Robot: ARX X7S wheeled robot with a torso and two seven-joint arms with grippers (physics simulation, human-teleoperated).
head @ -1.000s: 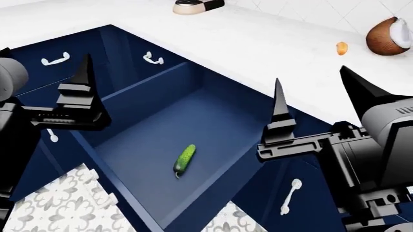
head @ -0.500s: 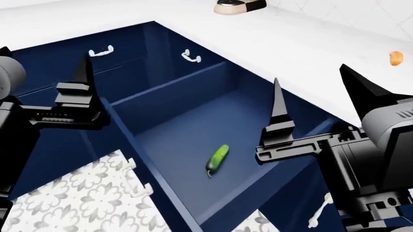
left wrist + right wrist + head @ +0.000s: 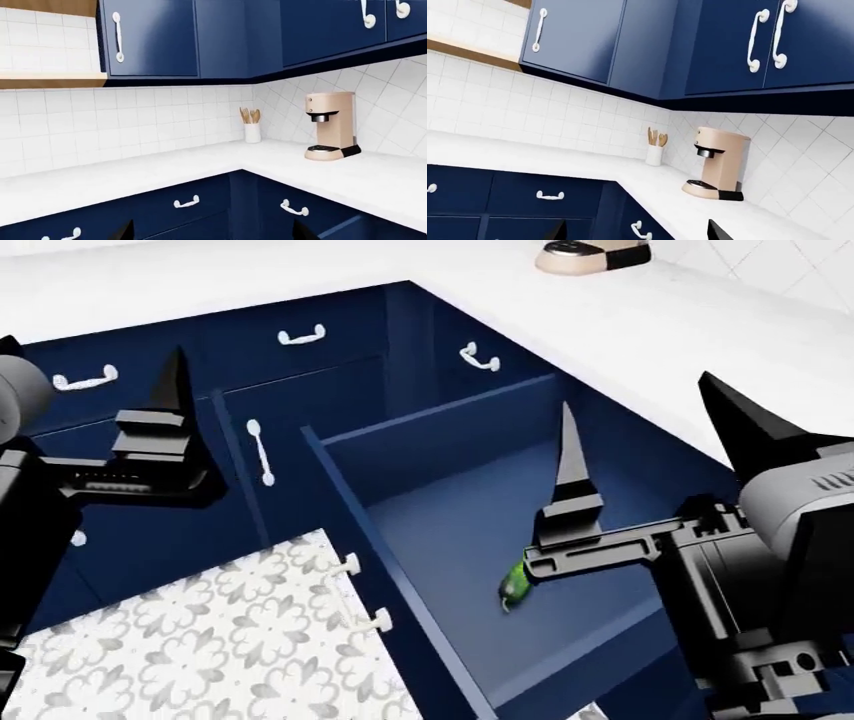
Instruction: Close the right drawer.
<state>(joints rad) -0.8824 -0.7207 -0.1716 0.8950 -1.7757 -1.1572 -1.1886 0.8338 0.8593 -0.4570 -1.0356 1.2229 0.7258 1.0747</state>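
The right drawer (image 3: 441, 540) stands pulled far out below the white counter, its navy box open to the head view. Its front panel runs along the near-left side, with the white arched handle (image 3: 363, 592) facing the patterned floor. A green cucumber (image 3: 518, 583) lies on the drawer floor, partly behind a finger of my right gripper. My right gripper (image 3: 647, 430) hangs open over the drawer's right half, holding nothing. My left gripper (image 3: 87, 370) is open too, left of the drawer and apart from it. Both wrist views show only fingertips (image 3: 123, 232) (image 3: 557, 231) aimed at the counter corner.
A white L-shaped countertop (image 3: 667, 320) carries a beige coffee machine (image 3: 587, 255) (image 3: 328, 127) (image 3: 715, 162) and a utensil cup (image 3: 251, 131). Narrower drawers (image 3: 300, 337) and a cabinet door with a vertical handle (image 3: 260, 452) sit left of the open drawer. Patterned floor (image 3: 200, 640) lies below.
The head view has swung, so the drawer, cabinets and counter slid rightward in the picture. Both grippers hold the same places in the view, still open. The drawer stays pulled out.
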